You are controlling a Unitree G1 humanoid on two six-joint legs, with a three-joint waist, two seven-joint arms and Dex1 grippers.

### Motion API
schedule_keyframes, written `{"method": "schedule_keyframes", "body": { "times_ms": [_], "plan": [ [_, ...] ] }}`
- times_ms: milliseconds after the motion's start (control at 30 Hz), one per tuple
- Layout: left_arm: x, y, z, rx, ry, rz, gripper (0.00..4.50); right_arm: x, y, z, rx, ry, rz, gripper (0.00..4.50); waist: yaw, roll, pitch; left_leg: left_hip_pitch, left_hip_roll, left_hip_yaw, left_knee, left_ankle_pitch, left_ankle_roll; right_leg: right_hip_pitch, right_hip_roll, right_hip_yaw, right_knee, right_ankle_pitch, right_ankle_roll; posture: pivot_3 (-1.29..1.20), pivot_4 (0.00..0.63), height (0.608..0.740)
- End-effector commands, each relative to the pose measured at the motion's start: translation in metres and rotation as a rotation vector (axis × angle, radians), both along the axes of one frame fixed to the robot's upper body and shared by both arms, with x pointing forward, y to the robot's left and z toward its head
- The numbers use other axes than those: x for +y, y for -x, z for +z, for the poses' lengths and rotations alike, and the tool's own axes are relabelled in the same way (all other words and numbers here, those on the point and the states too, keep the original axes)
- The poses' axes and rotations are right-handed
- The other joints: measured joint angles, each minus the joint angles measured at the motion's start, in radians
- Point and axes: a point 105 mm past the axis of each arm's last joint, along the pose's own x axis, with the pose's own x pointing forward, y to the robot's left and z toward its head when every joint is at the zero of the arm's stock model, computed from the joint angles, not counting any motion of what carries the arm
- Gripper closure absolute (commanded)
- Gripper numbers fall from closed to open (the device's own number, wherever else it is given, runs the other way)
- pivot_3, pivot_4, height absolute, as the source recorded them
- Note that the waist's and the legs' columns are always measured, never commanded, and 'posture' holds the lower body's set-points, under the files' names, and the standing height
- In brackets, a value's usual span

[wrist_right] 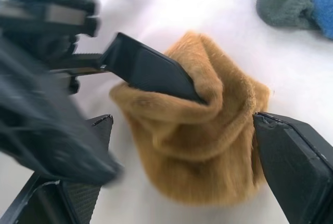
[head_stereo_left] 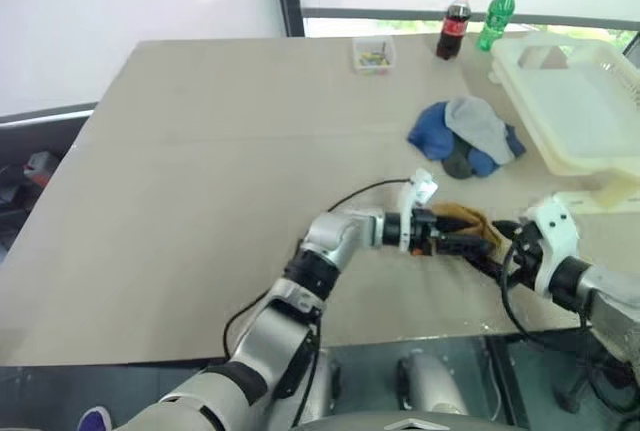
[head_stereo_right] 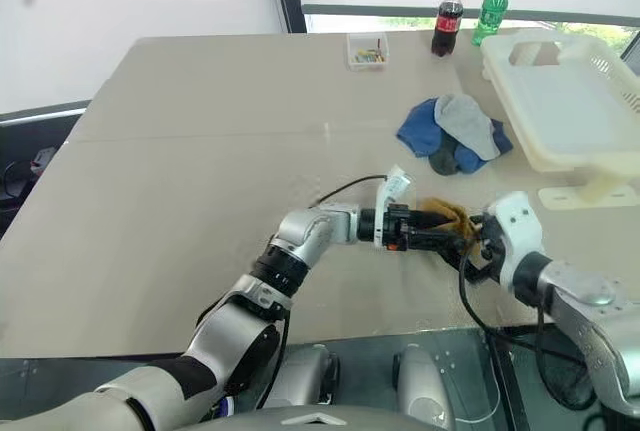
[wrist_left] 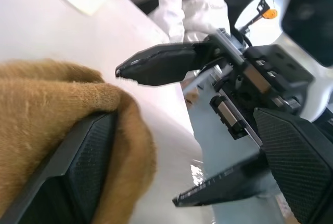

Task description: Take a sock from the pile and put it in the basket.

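Observation:
A mustard-yellow sock (wrist_right: 203,130) hangs crumpled above the table near its front edge, apart from the pile (head_stereo_left: 465,136) of blue, grey and dark socks. My left gripper (head_stereo_left: 478,247) reaches in level from the left and stands open, with one finger (wrist_right: 151,70) pushed into the sock's fold. The sock drapes over that finger (wrist_left: 78,172). My right gripper (wrist_right: 182,120) faces it from the right, open, with the sock between its wide-set fingers (wrist_right: 296,167). The cream-white basket (head_stereo_left: 600,161) stands at the table's right edge, beyond the pile.
A cola bottle (head_stereo_left: 453,23), a green bottle (head_stereo_left: 497,14) and a small clear box (head_stereo_left: 373,54) stand at the far edge. A flat cream piece (head_stereo_left: 590,201) lies in front of the basket. A person's white sleeve (wrist_left: 192,5) shows past the table.

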Motion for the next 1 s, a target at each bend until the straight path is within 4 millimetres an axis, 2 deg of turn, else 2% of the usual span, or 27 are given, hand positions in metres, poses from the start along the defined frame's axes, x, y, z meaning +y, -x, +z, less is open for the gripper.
{"method": "schedule_keyframes", "body": {
  "times_ms": [33,233,433,500,600,733,1000],
  "plan": [
    [0.002,0.015,-0.019,-0.017,-0.071,-0.047,0.00,-0.006,-0.023,0.036,-0.119,-0.092,-0.067,0.03,0.001,0.000,0.000,0.000,0.000,0.000,0.000,0.000,0.000,0.000,0.000,0.000,0.000,0.000,0.000,0.00,0.150,0.740],
    [0.010,0.015,-0.016,-0.052,-0.062,-0.033,0.00,-0.007,-0.041,0.038,-0.080,-0.201,-0.119,0.03,0.013,0.002,-0.001,-0.005,-0.004,0.001,-0.001,0.002,-0.004,-0.006,-0.003,0.001,0.000,0.000,0.000,0.00,0.150,0.740],
    [0.013,0.014,-0.018,-0.069,-0.074,-0.027,0.00,0.003,-0.040,0.045,-0.069,-0.243,-0.088,0.03,0.018,0.003,-0.001,-0.007,-0.003,0.001,-0.001,0.002,-0.004,-0.008,-0.002,0.001,0.000,0.000,0.000,0.00,0.150,0.740],
    [0.014,0.012,-0.017,-0.075,-0.073,-0.017,0.00,0.004,-0.039,0.036,-0.037,-0.200,-0.091,0.03,0.018,0.003,-0.001,-0.007,-0.003,0.001,-0.001,0.002,-0.004,-0.008,-0.002,0.001,0.000,0.000,0.000,0.00,0.150,0.740],
    [0.018,0.011,-0.012,-0.085,-0.049,-0.001,0.00,0.000,-0.034,0.011,0.039,-0.107,-0.101,0.03,0.018,0.003,-0.001,-0.006,-0.003,0.001,-0.001,0.002,-0.004,-0.008,-0.002,0.001,0.000,0.000,0.000,0.00,0.150,0.740],
    [0.044,0.005,0.011,-0.150,0.034,0.030,0.00,-0.008,-0.022,-0.010,0.119,0.009,-0.083,0.03,0.013,0.003,-0.001,-0.007,-0.003,0.002,-0.001,0.002,-0.004,-0.009,-0.002,0.001,0.000,0.000,0.000,0.00,0.150,0.740],
    [0.101,0.012,0.022,-0.404,-0.022,0.032,0.00,-0.010,-0.018,-0.020,0.167,0.076,-0.027,0.03,-0.005,0.003,-0.001,-0.007,-0.001,0.002,-0.001,0.002,-0.004,-0.009,-0.001,0.002,0.001,0.000,0.000,0.00,0.150,0.740]
  ]
}}
